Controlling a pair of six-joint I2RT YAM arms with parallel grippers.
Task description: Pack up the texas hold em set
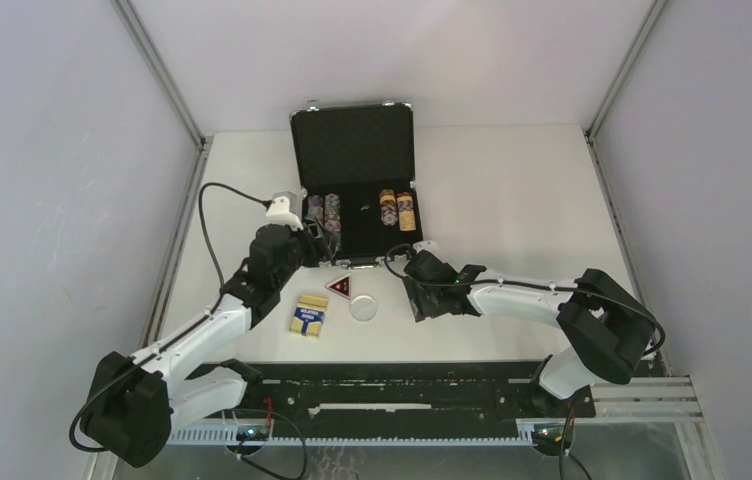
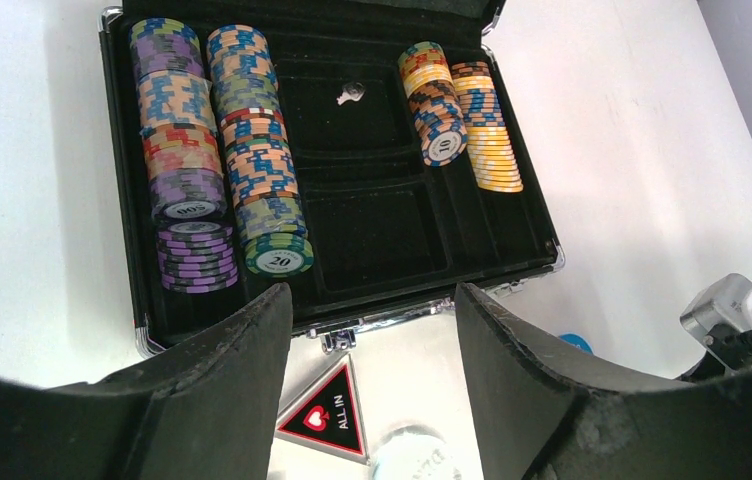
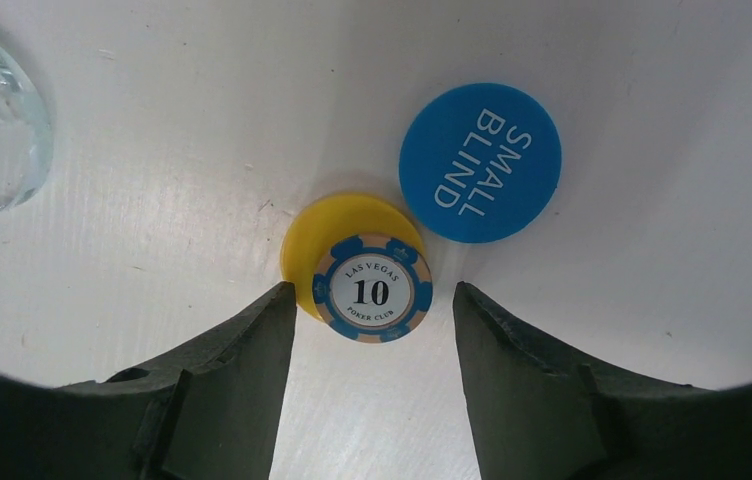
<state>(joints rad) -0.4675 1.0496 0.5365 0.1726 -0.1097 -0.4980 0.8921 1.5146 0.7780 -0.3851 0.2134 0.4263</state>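
Gathering strays — right gripper (image 3: 372, 296) spread, empty, over blue-orange "10" poker chip (image 3: 373, 289) on yellow round disc (image 3: 324, 226); next, pinch chip alone.

The blue disc (image 3: 479, 162) reads "SMALL BLIND" in white, and the loose chip (image 3: 372, 289) lying on the yellow disc (image 3: 337, 228) reads "LAS VEGAS", "10" and "POKER CLUB". The red-and-black triangle (image 2: 327, 415) carries "ALL IN" beside a red heart outlined in white. In the open case (image 2: 372, 235) a green-rimmed chip (image 2: 279, 261) shows "20", a blue-rimmed chip (image 2: 443, 148) "10" and a grey-purple chip (image 2: 190, 209) "500", upside down — the print on the card box (image 1: 309, 316) is too small to read.
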